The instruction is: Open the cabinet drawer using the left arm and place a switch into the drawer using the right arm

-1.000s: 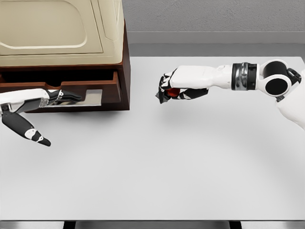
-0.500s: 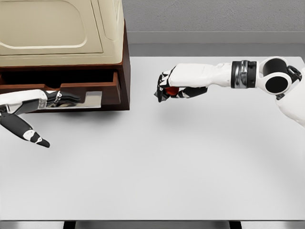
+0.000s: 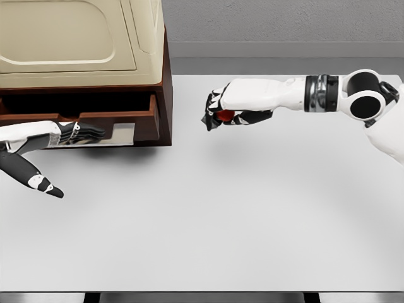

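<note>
1. Table [image 3: 208, 214] takes up most of the view, a white flat top running from the near edge to a grey wall at the far side.
2. Cabinet [image 3: 165, 95] of dark brown wood stands at the far left of the table, with a cream-coloured appliance [image 3: 76, 38] sitting on top of it.
3. Drawer [image 3: 136, 117] in the cabinet is pulled partly out toward the near side, a dark gap showing above its front, and a pale metal plate on its face.
4. Right arm reaches in from the right edge, stretched out level above the far part of the table, well right of the cabinet.
5. Left hand [image 3: 66, 134] comes in from the left edge; its fingers lie straight against the drawer front at the metal plate, thumb spread down and away, gripping nothing that I can make out.
6. Right hand [image 3: 221, 112] is clenched around the switch, held clear above the table.
7. Switch [image 3: 225, 115] shows only as a small red patch between the curled fingers, just right of the drawer.
</note>
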`<state>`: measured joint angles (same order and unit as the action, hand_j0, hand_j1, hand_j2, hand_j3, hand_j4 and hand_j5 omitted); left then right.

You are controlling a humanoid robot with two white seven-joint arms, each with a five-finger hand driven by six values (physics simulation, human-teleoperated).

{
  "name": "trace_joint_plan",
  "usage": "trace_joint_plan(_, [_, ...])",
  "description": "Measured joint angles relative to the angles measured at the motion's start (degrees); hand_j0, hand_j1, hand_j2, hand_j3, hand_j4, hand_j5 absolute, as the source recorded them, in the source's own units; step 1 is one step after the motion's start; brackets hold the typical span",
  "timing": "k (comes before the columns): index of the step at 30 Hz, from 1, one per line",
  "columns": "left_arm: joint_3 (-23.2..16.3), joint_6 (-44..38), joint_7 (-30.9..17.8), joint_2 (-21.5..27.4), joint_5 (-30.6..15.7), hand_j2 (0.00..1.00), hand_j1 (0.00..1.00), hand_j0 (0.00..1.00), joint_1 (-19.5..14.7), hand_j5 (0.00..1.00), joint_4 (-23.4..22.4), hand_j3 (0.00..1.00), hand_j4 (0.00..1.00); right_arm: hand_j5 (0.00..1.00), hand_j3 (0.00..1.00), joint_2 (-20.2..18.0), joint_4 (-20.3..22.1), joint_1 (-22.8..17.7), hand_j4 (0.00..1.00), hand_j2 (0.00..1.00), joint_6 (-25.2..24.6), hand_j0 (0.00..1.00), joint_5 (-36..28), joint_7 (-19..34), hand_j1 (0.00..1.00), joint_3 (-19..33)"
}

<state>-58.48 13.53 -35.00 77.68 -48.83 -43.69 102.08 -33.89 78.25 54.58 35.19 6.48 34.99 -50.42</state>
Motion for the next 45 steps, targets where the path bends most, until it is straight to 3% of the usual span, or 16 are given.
trace_joint_plan(22, [0.5, 2.7, 0.5, 1.3, -1.5, 1.0, 1.0, 1.0, 2.8, 1.0, 0.1, 1.0, 1.0, 0.52, 0.52, 0.1, 0.1, 0.8, 0.52, 0.52, 0.0, 0.52, 0.0, 0.0, 0.52, 0.1])
trace_joint_plan(34, [-0.3, 6.5, 0.5, 2.3, 0.3, 1.0, 1.0, 1.0, 3.2, 1.0, 0.2, 1.0, 1.0, 0.52, 0.52, 0.1, 0.0, 1.1, 0.52, 0.52, 0.0, 0.52, 0.0, 0.0, 0.52, 0.2])
trace_joint_plan(45, [2.6, 7.7, -0.1, 2.6, 7.9, 1.0, 1.0, 1.0, 3.1, 1.0, -0.7, 1.0, 1.0, 0.52, 0.52, 0.1, -0.2, 2.0, 0.52, 0.52, 0.0, 0.52, -0.1, 0.0, 0.52, 0.4])
